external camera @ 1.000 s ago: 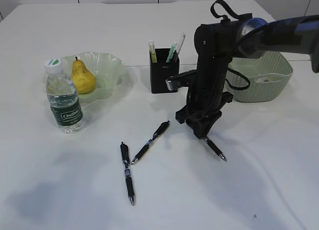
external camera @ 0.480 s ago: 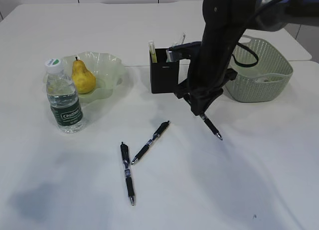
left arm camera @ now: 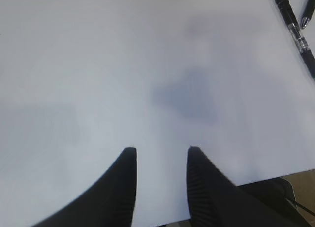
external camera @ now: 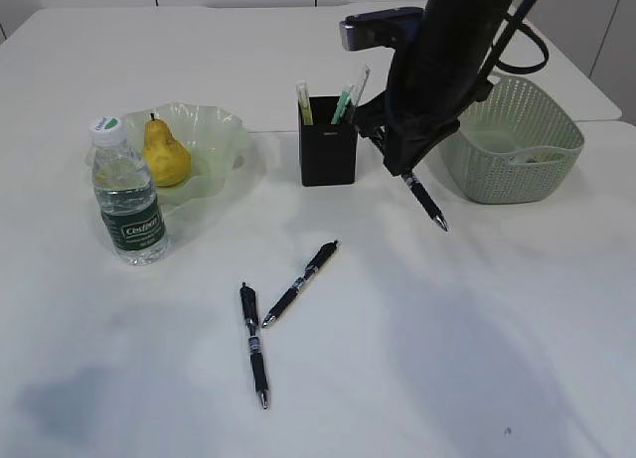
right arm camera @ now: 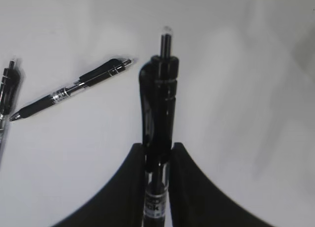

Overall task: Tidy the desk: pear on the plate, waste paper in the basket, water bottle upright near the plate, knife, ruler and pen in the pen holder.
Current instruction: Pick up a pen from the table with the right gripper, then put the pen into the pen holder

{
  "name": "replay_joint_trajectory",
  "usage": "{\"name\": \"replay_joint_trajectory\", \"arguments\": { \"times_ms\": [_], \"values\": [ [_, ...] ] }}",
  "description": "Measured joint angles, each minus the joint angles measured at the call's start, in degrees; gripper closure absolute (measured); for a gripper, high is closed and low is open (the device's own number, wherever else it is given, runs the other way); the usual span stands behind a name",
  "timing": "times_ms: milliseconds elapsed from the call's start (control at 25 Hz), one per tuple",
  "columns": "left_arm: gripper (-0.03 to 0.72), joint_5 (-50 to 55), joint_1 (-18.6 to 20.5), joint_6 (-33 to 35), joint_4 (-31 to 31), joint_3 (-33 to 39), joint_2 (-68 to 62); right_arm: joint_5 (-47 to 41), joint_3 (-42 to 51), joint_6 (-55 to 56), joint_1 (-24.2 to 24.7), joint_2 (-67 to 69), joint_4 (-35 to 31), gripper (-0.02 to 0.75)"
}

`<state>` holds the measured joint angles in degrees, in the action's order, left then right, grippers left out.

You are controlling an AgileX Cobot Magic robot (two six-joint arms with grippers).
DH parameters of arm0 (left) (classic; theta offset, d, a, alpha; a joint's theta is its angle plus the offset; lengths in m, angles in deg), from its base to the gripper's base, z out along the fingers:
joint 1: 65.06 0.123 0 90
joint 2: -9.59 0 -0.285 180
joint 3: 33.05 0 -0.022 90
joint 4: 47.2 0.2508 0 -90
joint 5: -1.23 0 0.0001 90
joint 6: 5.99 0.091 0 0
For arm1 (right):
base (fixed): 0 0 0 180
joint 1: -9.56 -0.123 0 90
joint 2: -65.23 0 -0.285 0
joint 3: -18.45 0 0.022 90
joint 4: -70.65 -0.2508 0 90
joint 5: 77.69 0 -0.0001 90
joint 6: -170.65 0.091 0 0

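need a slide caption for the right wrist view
Right gripper shut on a black pen, lifted above the table; another pen below.

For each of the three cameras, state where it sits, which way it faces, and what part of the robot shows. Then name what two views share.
Exterior view: raised in front of the table, looking down at a slant; shows the right arm holding a pen beside the pen holder.
Left wrist view: on the left arm, facing down at bare tabletop; its hand shows open, empty.
Right wrist view: on the right arm, looking down along its hand, shut on the pen.
Shared: the two loose pens on the table appear in all views.
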<state>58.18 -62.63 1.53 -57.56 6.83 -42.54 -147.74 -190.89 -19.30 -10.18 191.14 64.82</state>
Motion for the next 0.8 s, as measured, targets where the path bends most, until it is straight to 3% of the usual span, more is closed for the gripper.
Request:
{"name": "replay_joint_trajectory", "arguments": {
  "times_ms": [800],
  "values": [
    [0.449,0.94,0.0,0.0,-0.21,0.0,0.0,1.69,-10.66,-0.97,0.0,-0.67,-4.82,0.619]
  ]
}}
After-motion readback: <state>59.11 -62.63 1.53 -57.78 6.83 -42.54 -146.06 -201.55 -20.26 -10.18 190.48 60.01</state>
